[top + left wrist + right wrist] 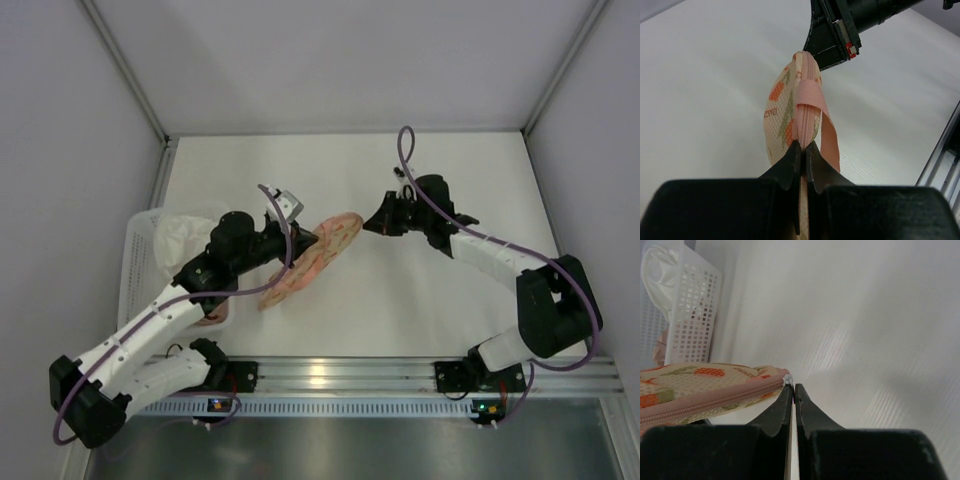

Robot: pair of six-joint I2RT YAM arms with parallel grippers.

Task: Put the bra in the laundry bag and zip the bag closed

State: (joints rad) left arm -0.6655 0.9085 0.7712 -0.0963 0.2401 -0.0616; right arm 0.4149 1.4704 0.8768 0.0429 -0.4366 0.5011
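While the laundry bag (310,258) is held on edge over the tabletop (420,300), zipping looks nearly finished: left fingers (787,165) clamped on its zip seam, right fingers (810,410) pinched on the zip pull (787,379); next needs a steady final tug. Count: one bag, one basket (135,270), bra unseen, likely inside

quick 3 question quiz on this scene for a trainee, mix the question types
1. True or false: the laundry bag lies open and flat on the table.
2. What does the right tool pinch? A the bag's zip end; B the basket; C nothing.
3. Fill in: the left tool is shut on the bag's ____ edge.
Key: 1 false, it is zipped and held on edge; 2 A; 3 zip.
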